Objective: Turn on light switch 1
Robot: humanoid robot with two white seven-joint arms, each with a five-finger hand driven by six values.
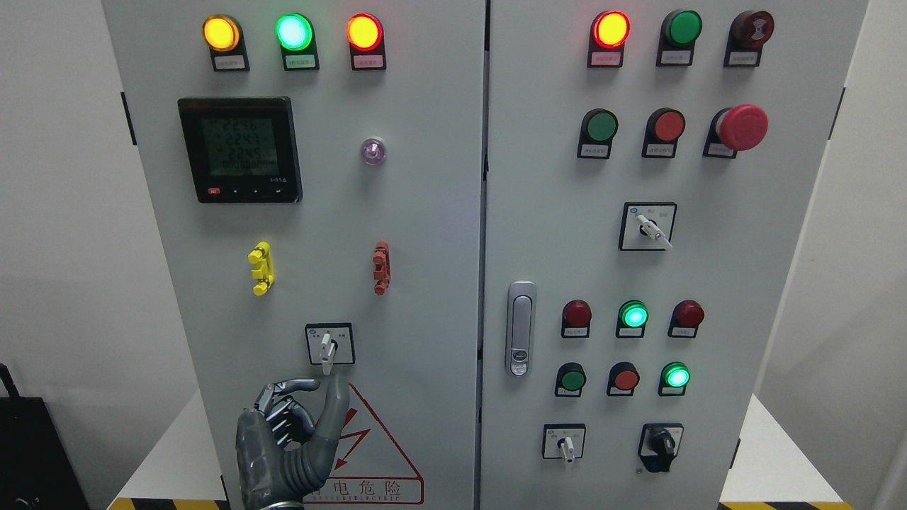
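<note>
A white rotary selector switch (327, 347) in a black-framed plate sits low on the left cabinet door (425, 234), its handle pointing straight down. My left hand (324, 384) comes up from the bottom edge and is just below the switch, not touching it. The thumb stands upright and the index finger bends toward it with a small gap between them. The other fingers are curled and the hand holds nothing. The right arm is out of view.
The left door carries three lit lamps (293, 32), a meter (241, 150), and yellow (261, 268) and red (381, 267) clips. The right door holds a latch handle (521, 328), push buttons, an emergency stop (741, 127) and three more selector switches (648, 228).
</note>
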